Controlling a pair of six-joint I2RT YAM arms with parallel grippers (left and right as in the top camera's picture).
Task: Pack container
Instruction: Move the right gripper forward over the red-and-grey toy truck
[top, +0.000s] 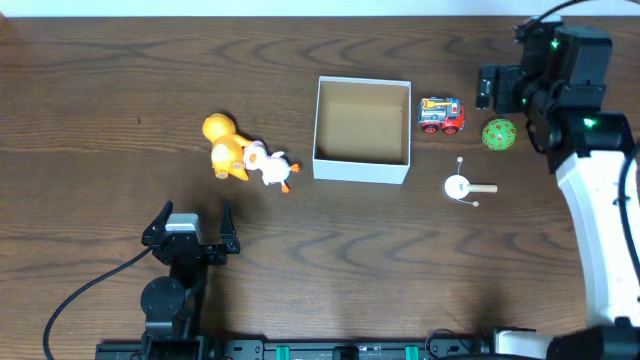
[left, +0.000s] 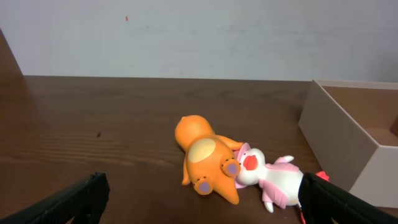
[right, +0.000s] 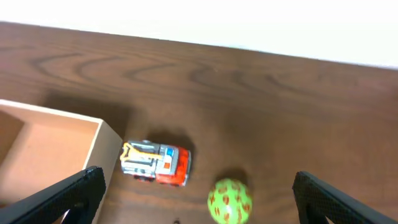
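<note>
The container (top: 360, 171), a square cardboard box with white walls and a brown inside, sits open and empty at the table's middle. An orange toy (top: 225, 148) and a white-and-pink toy (top: 270, 168) lie touching to its left. A toy truck (top: 441, 115) and a green ball (top: 498, 134) lie to its right. My left gripper (top: 190, 225) is open and empty, low and in front of the two soft toys (left: 208, 158). My right gripper (top: 488, 88) is open and empty above the truck (right: 155, 163) and ball (right: 230, 199). The container's wall also shows in the left wrist view (left: 339, 134) and the right wrist view (right: 111, 146).
A small white round toy with a wooden handle (top: 462, 186) lies right of the container's front corner. The right arm's white link (top: 600, 220) runs along the table's right edge. A pale wall stands behind the table (left: 199, 37).
</note>
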